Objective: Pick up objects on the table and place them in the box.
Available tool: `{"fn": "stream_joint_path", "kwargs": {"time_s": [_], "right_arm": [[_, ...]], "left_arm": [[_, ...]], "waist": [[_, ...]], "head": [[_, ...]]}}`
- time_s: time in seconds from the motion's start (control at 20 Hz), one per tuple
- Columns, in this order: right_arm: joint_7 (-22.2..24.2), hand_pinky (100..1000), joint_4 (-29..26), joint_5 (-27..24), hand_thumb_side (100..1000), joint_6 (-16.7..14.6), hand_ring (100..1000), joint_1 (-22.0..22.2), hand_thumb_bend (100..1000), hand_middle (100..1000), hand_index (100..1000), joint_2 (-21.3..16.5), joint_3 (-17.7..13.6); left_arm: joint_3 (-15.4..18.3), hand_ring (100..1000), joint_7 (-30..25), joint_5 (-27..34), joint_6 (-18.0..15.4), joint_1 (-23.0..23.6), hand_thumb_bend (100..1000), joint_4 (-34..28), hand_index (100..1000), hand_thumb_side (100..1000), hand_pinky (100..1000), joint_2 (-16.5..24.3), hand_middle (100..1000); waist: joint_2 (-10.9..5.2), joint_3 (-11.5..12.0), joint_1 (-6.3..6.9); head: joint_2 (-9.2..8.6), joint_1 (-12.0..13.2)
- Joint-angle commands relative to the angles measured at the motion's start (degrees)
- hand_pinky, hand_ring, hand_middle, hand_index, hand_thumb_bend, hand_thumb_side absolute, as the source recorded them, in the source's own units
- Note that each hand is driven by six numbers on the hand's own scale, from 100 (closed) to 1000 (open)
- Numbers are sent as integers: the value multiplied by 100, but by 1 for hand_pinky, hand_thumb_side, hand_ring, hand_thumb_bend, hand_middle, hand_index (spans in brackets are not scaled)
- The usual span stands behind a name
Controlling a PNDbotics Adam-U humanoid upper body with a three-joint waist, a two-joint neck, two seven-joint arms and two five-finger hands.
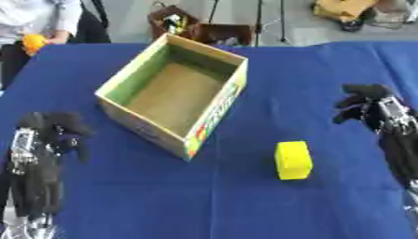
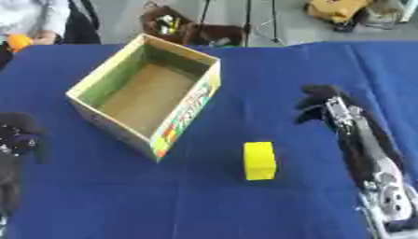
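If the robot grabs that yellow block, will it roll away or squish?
Probably neither. The yellow block has flat faces and straight edges, so it should slide, not roll. It lies low on the blue tablecloth, so tipping seems unlikely. Its corners look crisp, suggesting something stiff, though foam cannot be ruled out.

The robot's left hand (image 1: pixel 51 133) is raised at its own side, fingers curled downward and holding nothing, the black forearm running straight back behind it. The right hand (image 2: pixel 323 103) is raised further forward, its fingers likewise bent and empty, with the silver-jointed wrist and arm stretching back behind.
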Motion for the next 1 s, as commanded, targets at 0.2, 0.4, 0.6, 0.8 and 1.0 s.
{"fn": "stream_joint_path", "kwargs": {"time_s": [0.2, 0.4, 0.6, 0.8, 1.0], "right_arm": [[-31, 800, -118, 183, 972, -63, 604, -105, 100, 634, 840, -201, -49], [79, 799, -118, 849, 746, -250, 636, -310, 100, 676, 854, -791, -11], [446, 797, -118, 1474, 576, -375, 672, -568, 100, 720, 871, -1432, 94], [949, 799, -118, 1864, 522, -439, 699, -824, 100, 745, 885, -2056, 256], [1450, 802, -118, 2025, 504, -564, 730, -1058, 100, 769, 898, -2584, 462]], "left_arm": [[25, 491, 7, -23, -9, -24, 100, -110, 599, 963, 225, 40, 444], [16, 491, 2, -19, 5, -24, 100, -110, 599, 964, 226, 59, 444], [4, 491, -8, -14, 21, -22, 100, -110, 599, 962, 225, 77, 444], [-7, 491, -16, -16, 27, -10, 100, -110, 599, 963, 224, 94, 443], [-27, 492, -38, -19, 41, -1, 100, -110, 599, 964, 224, 107, 444]], "waist": [[-95, -22, -11], [-118, -28, -40], [-139, -8, -68], [-147, 9, -81], [-150, 18, -99]], "head": [[-39, -41], [-24, -60], [-26, -76], [-6, -94], [20, -99]]}}
